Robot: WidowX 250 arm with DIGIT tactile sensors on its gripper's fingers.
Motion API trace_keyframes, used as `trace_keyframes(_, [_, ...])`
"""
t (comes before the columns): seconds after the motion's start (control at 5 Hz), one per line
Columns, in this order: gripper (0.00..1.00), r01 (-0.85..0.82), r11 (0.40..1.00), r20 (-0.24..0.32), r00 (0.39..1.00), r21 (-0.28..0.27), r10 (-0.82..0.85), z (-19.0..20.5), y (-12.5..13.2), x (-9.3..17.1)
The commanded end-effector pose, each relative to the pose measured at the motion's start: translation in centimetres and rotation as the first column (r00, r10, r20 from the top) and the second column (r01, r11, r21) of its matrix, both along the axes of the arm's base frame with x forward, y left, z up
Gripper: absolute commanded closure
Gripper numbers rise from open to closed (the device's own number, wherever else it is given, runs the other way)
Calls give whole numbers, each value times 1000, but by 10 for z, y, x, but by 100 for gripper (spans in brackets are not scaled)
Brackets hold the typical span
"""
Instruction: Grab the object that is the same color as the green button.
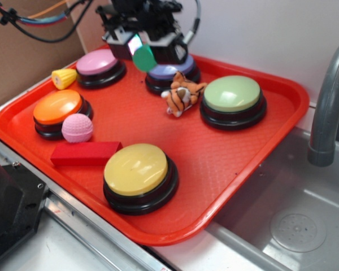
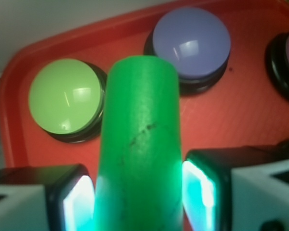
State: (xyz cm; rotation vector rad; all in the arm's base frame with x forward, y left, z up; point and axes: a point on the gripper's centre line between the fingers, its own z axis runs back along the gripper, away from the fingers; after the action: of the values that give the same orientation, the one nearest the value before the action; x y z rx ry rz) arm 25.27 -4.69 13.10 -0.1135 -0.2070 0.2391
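The object, a green cylinder block (image 2: pixel 138 149), stands between my two fingers, which press on its sides. In the exterior view its round end (image 1: pixel 143 57) shows under my gripper (image 1: pixel 142 55), held in the air above the back of the red tray (image 1: pixel 226 164). The gripper (image 2: pixel 138 197) is shut on the cylinder. The pale green button (image 1: pixel 232 94) sits on its black base at the tray's right; from the wrist the green button (image 2: pixel 65 100) lies below and to the left of the block.
The tray also holds a purple button (image 1: pixel 170 72), pink button (image 1: pixel 97 63), orange button (image 1: pixel 57 106), yellow button (image 1: pixel 136 169), a toy tiger (image 1: pixel 181 96), pink ball (image 1: pixel 77 128), red block (image 1: pixel 85 152) and corn piece (image 1: pixel 64 78). A sink (image 1: pixel 294 226) and faucet (image 1: pixel 327 107) lie right.
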Motion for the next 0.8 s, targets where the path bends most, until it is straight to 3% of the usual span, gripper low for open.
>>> trace_keyframes(0.0, [100, 122, 992, 80, 989, 27, -124, 46, 48, 13])
trace_keyframes(0.2, [0, 122, 992, 80, 989, 27, -124, 46, 48, 13])
trace_keyframes(0.6, [0, 122, 992, 80, 989, 27, -124, 46, 48, 13])
